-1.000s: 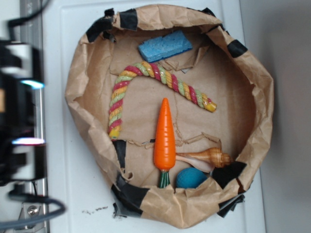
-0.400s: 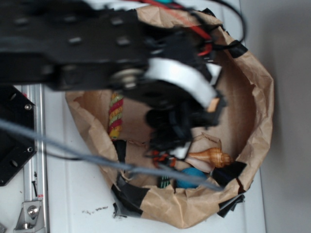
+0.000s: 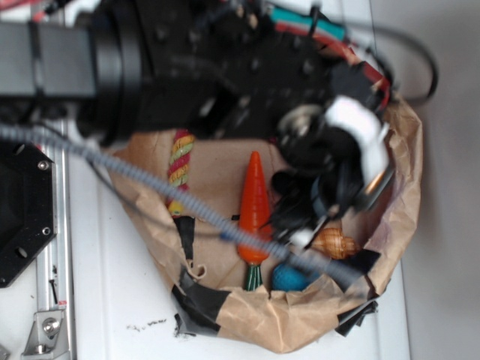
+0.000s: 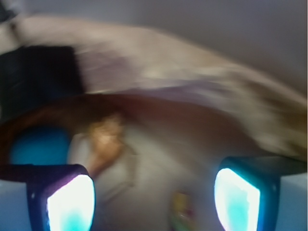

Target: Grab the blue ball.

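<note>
My arm has swung across the paper bowl (image 3: 409, 161) in the last second: a second ago it sat off at the left with the whole bowl open to view, and now it covers the top half, hiding the sponge and most of the rope (image 3: 178, 166). Since a moment ago my gripper (image 3: 319, 214) has shifted toward the right wall, so the carrot (image 3: 254, 208) shows again. That brings me nearer the target but not onto it, so I judge the approach only partly done.

The blue ball (image 3: 289, 278) lies against the bottom rim of the bowl, just right of the carrot's green stem and just below the seashell (image 3: 334, 243). In the outside view my gripper hangs above the shell, toward the bowl's middle from the ball, and touches nothing I can make out.

The wrist view is blurred by motion, yet it shows my two fingertips (image 4: 71, 203) spread wide apart at the lower corners with nothing between them. The ball (image 4: 41, 146) sits at the far left there, just above the left tip, with the shell (image 4: 106, 139) beside it. So my gripper is open and empty, and I reckon I must move over the ball, toward the bottom rim, before closing.
</note>
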You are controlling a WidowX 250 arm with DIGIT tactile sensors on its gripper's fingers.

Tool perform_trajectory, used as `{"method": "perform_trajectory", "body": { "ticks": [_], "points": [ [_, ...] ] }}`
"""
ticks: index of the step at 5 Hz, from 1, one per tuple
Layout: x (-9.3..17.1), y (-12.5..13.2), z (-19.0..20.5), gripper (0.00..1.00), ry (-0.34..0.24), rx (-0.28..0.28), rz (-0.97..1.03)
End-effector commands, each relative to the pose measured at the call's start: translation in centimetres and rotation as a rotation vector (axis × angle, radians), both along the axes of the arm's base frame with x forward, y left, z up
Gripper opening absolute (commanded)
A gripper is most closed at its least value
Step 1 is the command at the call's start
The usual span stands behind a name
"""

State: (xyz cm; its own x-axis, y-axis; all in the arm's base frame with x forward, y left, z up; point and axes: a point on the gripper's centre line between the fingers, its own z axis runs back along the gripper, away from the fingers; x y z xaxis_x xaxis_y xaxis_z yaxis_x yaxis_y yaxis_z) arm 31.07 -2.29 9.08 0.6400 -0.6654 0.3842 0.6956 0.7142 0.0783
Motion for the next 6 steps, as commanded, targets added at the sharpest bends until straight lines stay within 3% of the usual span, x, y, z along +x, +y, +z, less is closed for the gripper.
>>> {"method": "perform_trajectory", "body": {
  "ticks": [1, 3, 4, 6],
  "points": [
    [-3.8, -3.9, 2.4, 1.0, -0.063, -0.026, -0.231],
    [-3.9, -5.6, 0.4, 1.0, -0.042, -0.023, -0.291],
    [-3.6, -7.2, -1.1, 1.0, -0.032, -0.062, -0.358],
    [-2.3, -9.4, -4.1, 1.0, -0.003, -0.056, -0.405]
  ]
}}
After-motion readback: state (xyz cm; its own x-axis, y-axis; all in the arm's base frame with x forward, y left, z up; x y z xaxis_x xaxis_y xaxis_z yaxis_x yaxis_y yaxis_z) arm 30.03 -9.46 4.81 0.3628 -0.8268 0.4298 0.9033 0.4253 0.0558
